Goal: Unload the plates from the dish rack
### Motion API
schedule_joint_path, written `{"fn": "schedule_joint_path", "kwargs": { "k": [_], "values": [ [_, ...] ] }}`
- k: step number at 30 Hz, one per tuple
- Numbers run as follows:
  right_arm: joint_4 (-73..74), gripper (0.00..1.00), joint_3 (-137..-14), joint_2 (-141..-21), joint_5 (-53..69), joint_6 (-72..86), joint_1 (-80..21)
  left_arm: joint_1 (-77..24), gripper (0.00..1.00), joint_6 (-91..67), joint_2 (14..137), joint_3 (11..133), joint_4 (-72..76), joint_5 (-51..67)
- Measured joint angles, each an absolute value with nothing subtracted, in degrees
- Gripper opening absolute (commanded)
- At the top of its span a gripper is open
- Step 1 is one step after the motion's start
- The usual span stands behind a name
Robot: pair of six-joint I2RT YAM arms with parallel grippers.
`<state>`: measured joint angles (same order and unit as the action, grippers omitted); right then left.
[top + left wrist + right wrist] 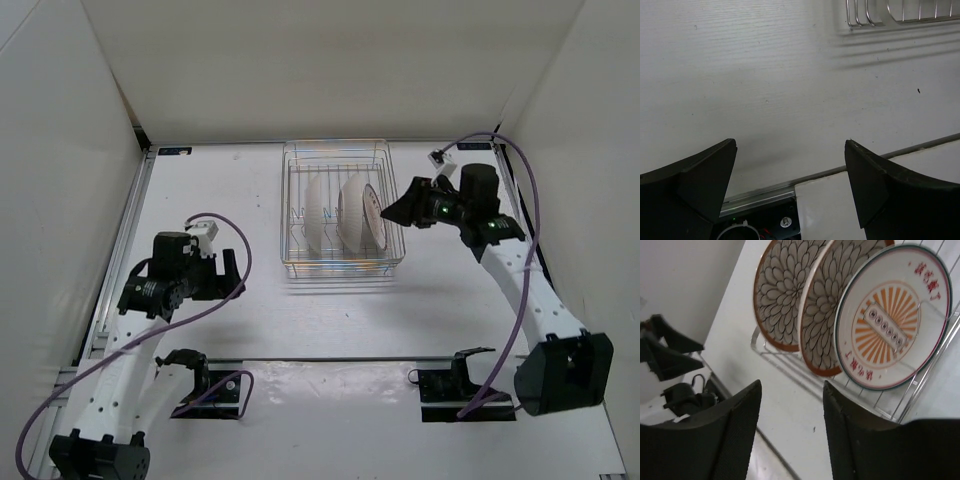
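Observation:
The dish rack is a silver wire basket at the middle back of the table. Three plates stand on edge in it. In the right wrist view two show orange-brown petal faces, and the nearest is pale and dark-rimmed with an orange centre. From above I see their white backs and the pale plate's face. My right gripper is open and empty, just right of the rack beside the pale plate. My left gripper is open and empty, low over the table left of the rack, whose corner shows.
White walls close in the table on three sides. A metal rail runs across the front, with the arm mounts in front of it. Purple cables loop off both arms. The left arm shows in the right wrist view.

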<state>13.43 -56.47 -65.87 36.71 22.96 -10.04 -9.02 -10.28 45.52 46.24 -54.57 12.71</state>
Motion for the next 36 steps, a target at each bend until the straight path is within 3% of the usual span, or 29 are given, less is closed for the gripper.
{"fn": "schedule_joint_path", "kwargs": {
  "k": [8,23,26,30,36],
  "values": [
    [13.30,0.54,-60.23,-76.31,29.12,19.11,-16.43,-9.02,1.00,-10.37,36.75,46.24,-54.96,9.85],
    [9.23,0.59,-65.87,-86.80,27.51,18.94,-20.91,-9.02,1.00,-10.39,41.12,46.26,-55.48,8.51],
    [7.46,0.54,-66.32,-88.44,28.51,19.55,-20.97,-9.02,1.00,-10.39,41.04,46.26,-55.48,8.47],
    [4.82,0.37,-66.32,-89.30,29.19,20.88,-20.62,-9.02,1.00,-10.39,41.25,46.26,-55.48,8.47],
    [1.52,0.28,-66.32,-90.61,30.83,23.77,-20.21,-9.02,1.00,-10.37,42.61,46.28,-55.53,8.47]
  ]
}}
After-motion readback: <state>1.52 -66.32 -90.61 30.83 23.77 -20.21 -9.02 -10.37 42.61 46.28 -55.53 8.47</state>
